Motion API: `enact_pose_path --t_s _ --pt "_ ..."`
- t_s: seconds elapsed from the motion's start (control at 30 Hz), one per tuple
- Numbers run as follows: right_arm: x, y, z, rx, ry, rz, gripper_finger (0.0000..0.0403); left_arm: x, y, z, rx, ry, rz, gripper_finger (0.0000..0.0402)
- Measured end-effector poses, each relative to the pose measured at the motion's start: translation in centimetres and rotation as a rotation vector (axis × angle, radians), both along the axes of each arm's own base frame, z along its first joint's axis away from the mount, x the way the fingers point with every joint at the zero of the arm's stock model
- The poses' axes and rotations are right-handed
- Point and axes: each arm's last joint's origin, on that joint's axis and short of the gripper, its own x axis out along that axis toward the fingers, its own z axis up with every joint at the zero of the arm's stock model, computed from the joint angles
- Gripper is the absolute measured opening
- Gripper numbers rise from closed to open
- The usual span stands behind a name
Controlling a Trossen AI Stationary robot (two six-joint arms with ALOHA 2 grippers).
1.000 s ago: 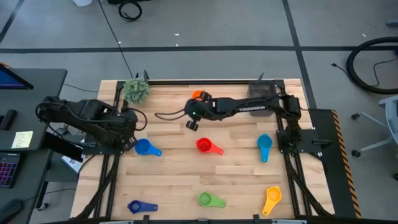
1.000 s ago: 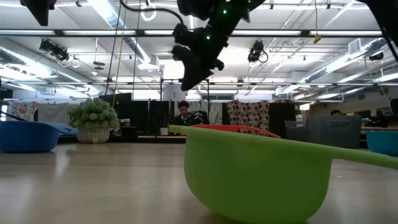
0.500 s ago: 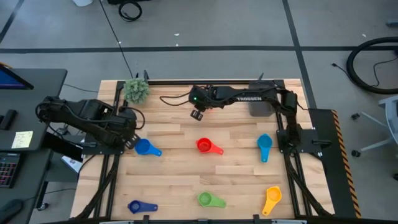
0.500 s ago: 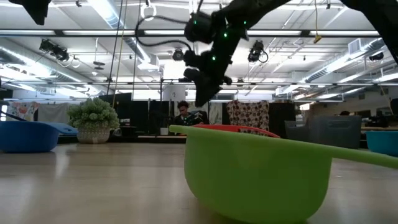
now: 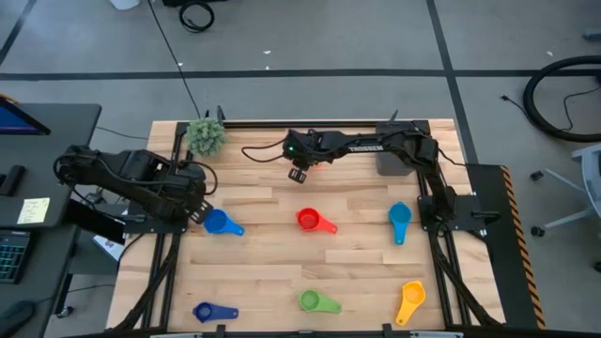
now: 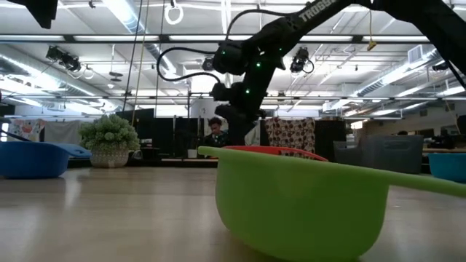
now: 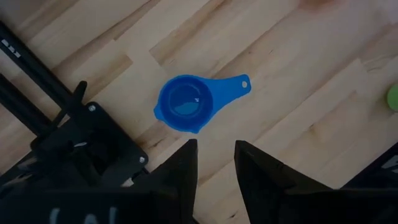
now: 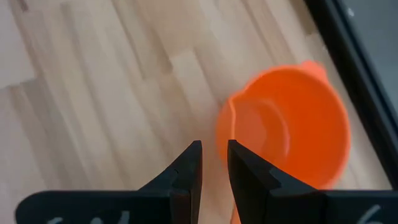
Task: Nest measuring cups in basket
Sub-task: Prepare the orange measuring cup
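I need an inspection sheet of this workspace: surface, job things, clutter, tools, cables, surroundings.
Surface: pale wooden plank table, black frame.
Job things: seven plastic measuring cups lie apart: orange, red, green, yellow, light blue, two darker blue. Dark grey rectangular basket at far right edge; contents hidden.
Clutter: fuzzy green plant ball.
Tools: right tool hangs above the orange cup's rim, slightly parted, empty. Left tool waits above a darker blue cup, empty.
Cables: black cable beside right arm.
Surroundings: desk at left.
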Motion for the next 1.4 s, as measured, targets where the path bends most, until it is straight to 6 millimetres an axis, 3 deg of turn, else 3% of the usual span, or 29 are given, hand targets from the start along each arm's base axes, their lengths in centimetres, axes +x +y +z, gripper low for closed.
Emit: enact_pose_path --t_s 0.47,0.7,0.9,1.23,1.4 --pt "0.5 -0.6 -1.3 -0.025 0.009 0.037 0.0080 0.0 0.0 0.0 0.001 0.001 -0.004 0.0112" --pt "1.7 1.0 1.4 -0.064 -0.015 0.122 0.0079 0.0 0.0 0.0 0.001 0.001 -0.004 0.0112" --pt "1.7 1.3 3.7 -0.079 0.022 0.040 0.0079 0.0 0.0 0.0 0.001 0.001 -0.004 0.0112" --pt "-0.5 -1.3 2.9 0.011 0.120 -0.116 0.0080 0.0 0.0 0.0 0.001 0.000 -0.004 0.0112" --pt "-0.7 -2.2 2.9 0.128 0.078 -0.079 0.0080 0.0 0.0 0.0 -0.001 0.000 0.004 0.0112"
